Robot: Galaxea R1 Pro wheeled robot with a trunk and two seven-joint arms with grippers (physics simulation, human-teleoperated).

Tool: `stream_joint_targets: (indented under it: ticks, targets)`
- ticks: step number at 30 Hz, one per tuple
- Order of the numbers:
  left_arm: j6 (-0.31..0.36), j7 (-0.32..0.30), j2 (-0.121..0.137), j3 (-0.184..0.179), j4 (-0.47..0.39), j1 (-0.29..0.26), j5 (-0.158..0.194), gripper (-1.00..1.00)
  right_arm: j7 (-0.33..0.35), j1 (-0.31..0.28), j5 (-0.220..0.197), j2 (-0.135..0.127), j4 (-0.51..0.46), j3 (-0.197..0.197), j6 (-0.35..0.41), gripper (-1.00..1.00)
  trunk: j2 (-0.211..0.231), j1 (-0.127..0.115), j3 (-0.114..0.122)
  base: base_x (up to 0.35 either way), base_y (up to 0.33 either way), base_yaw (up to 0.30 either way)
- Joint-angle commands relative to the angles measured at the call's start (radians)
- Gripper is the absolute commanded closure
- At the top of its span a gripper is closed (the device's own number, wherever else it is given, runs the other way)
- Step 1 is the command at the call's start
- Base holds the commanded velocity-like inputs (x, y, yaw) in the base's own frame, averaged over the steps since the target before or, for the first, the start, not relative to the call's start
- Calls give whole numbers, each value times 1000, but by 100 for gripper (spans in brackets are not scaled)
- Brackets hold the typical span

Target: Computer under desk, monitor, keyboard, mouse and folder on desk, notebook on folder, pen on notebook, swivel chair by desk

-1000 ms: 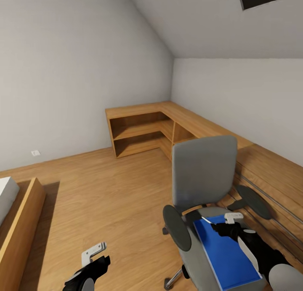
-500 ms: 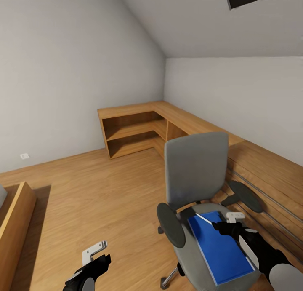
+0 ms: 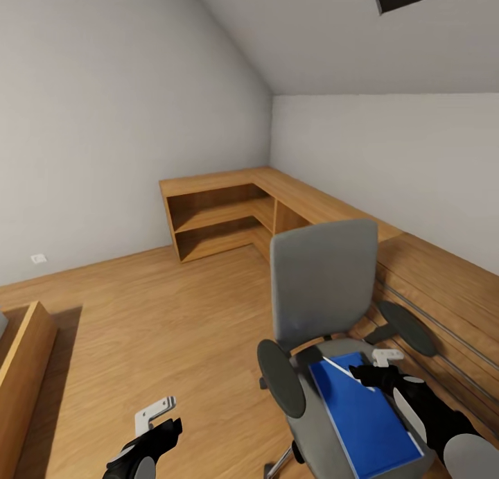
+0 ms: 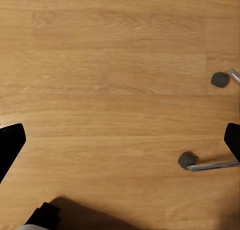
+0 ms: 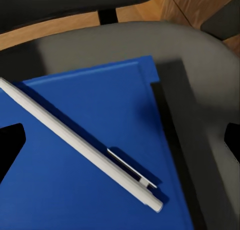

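The grey swivel chair (image 3: 322, 281) stands at the right on the wood floor, its back upright. On its seat lies the blue folder (image 3: 366, 418) (image 5: 100, 140), and the whitish pen (image 3: 344, 369) (image 5: 80, 145) rests slantwise on it. My right gripper (image 3: 378, 366) (image 5: 122, 140) hovers open just above the folder's far end, the pen lying loose between its spread fingers. Low over the bare floor left of the chair, my left gripper (image 3: 156, 418) (image 4: 122, 140) is open, with two chair castors (image 4: 187, 160) beside it. The desk, computer, monitor, keyboard, mouse and notebook are out of view.
An oak L-shaped shelf unit (image 3: 222, 212) fills the far corner under the sloped ceiling. An oak drawer chest (image 3: 443, 285) runs along the right wall, close behind the chair's armrest (image 3: 409, 326). A wooden bed frame (image 3: 24, 368) stands at the left edge.
The whole picture slid left and slightly up a second ago, so the camera turned. Both grippers keep the same pose, and the pen and folder lie as before.
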Motion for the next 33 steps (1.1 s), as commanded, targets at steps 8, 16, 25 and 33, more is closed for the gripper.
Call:
stream_joint_targets:
  ticks: [8,16,25,33]
  targets:
    - [2,8,3,0,-2,-1,10,-100,-1,0,-8,-1,0,6,6,-100,-1,0,-1,16,-4,0]
    - [2,11,3,0,-32,-1,10,-100,12,0,-7,-1,-1,6,80,-100,-1,0,-1,1,0,0]
    - [3,14,3,0,-43,-1,11,-100,51,0,-6,-1,-2,6,98,-100,-36,19,-17,0,0,0]
    - [3,14,3,0,-43,-1,11,-100,52,0,-5,-1,-3,6,98,-100,-71,38,-32,0,0,0]
